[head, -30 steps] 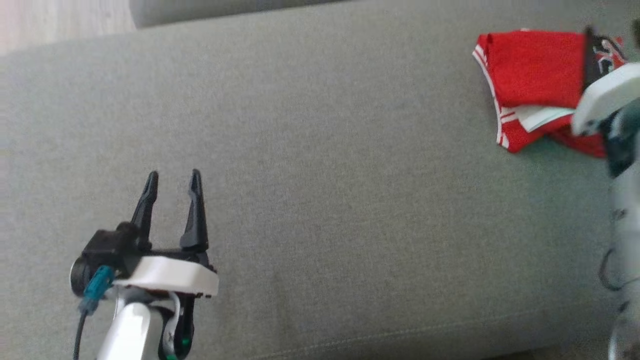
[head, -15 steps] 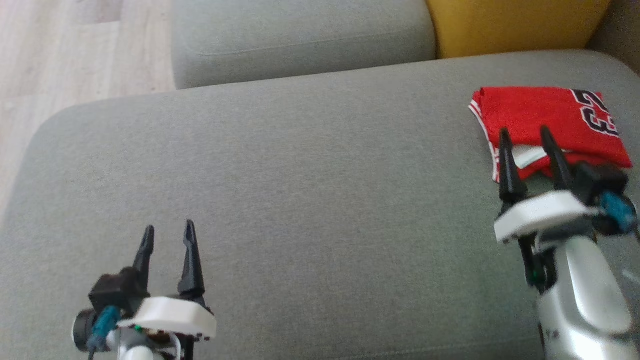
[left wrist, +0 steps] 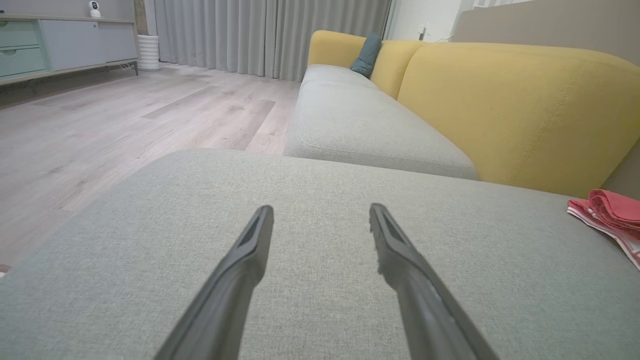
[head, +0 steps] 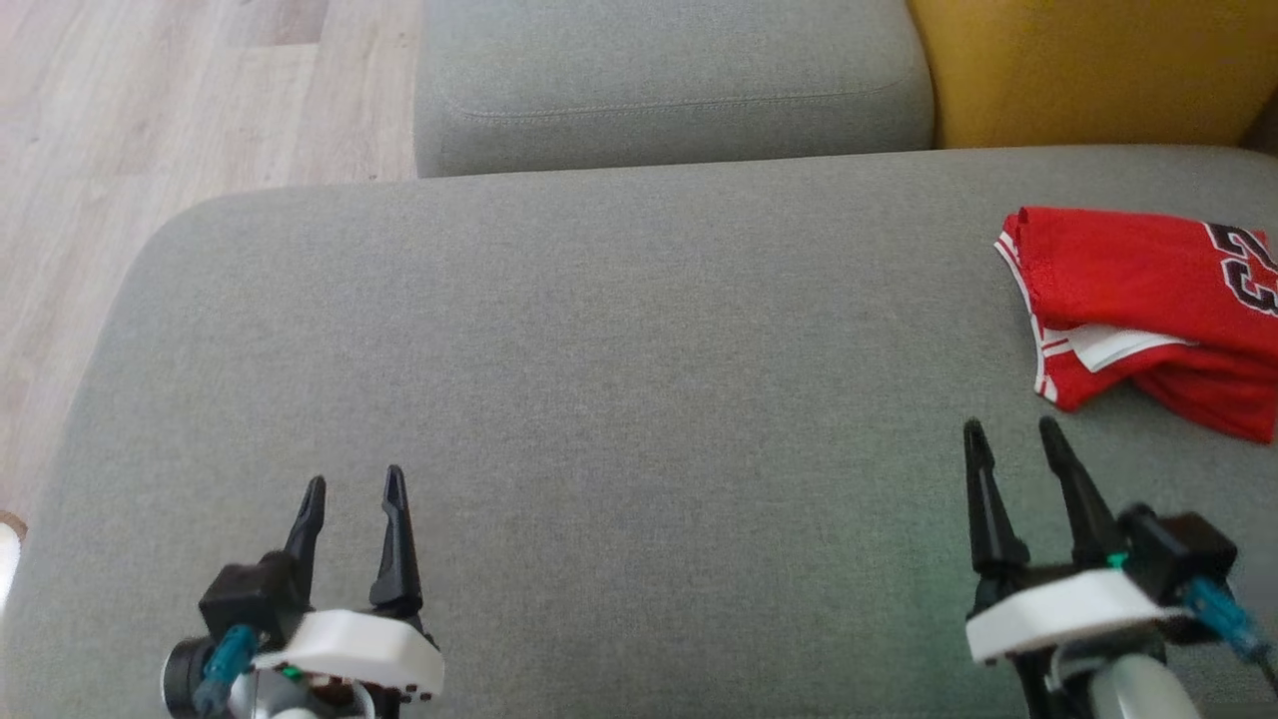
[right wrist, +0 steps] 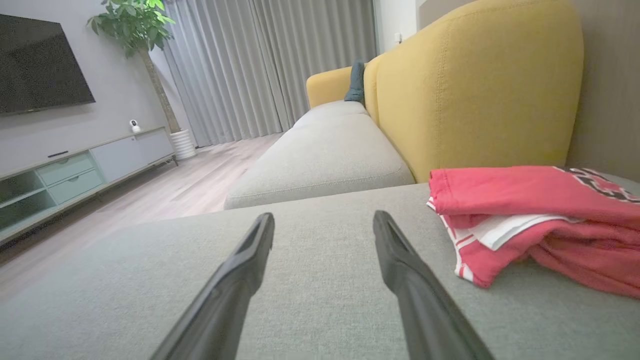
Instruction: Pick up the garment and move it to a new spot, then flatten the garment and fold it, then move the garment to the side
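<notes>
Head view, red garment [head: 1138, 300] at far right of grey cushion [head: 619, 379], cut off by frame edge, number print [head: 1248, 272] partly lost, my left gripper [head: 353, 479] and right gripper [head: 1010, 427] spread wide, empty, yellow backrest [head: 1078, 70], wood floor [head: 150, 120] beyond.

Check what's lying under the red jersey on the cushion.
The red jersey lies on the grey cushion. A white inner layer peeks from between its folds; anything else beneath is covered.

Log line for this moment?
garment: folded, right side of grey cushion | left gripper: open, empty | right gripper: open, empty, short of garment
</notes>
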Available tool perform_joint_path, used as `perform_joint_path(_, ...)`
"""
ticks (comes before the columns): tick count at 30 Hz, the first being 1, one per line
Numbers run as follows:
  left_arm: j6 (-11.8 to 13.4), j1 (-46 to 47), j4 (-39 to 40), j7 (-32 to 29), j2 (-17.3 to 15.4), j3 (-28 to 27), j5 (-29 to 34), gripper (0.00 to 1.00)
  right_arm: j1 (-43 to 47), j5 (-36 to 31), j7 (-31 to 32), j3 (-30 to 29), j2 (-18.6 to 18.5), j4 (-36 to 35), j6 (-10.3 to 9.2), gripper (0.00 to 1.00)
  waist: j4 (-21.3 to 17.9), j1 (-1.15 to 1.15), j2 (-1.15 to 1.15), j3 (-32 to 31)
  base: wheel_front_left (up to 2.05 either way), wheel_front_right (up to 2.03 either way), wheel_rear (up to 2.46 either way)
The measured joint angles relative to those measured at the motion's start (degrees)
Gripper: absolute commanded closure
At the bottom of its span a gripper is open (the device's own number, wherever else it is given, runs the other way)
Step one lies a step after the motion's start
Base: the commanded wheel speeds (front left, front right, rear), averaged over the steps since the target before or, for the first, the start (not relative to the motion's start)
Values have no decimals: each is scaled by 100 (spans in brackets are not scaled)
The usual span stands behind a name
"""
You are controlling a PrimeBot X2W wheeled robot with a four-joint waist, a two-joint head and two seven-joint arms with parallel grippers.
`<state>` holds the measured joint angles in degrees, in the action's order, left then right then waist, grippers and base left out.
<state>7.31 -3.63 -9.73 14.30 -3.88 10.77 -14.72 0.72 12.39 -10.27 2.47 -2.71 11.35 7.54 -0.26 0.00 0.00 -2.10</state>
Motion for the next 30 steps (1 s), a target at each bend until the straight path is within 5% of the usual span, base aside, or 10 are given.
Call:
perform_joint_path(24, 29, -218, -55, 0, 26, 112, -34, 0, 267, 22, -82, 105, 4, -237, 0, 0, 32, 0, 0, 2, 0, 0, 0)
perform_joint_path(25, 25, -218, -80, -5, 27, 116, -33, 100, 268, 22, -85, 105, 4, -210, 0, 100, 31, 0, 0, 1, 0, 0, 0)
perform_joint_path(30, 25, -417, -558, -21, 35, 154, -35, 100, 471, 23, -82, 111, 8, 281, 0, 100, 30, 0, 0, 2, 0, 0, 0)
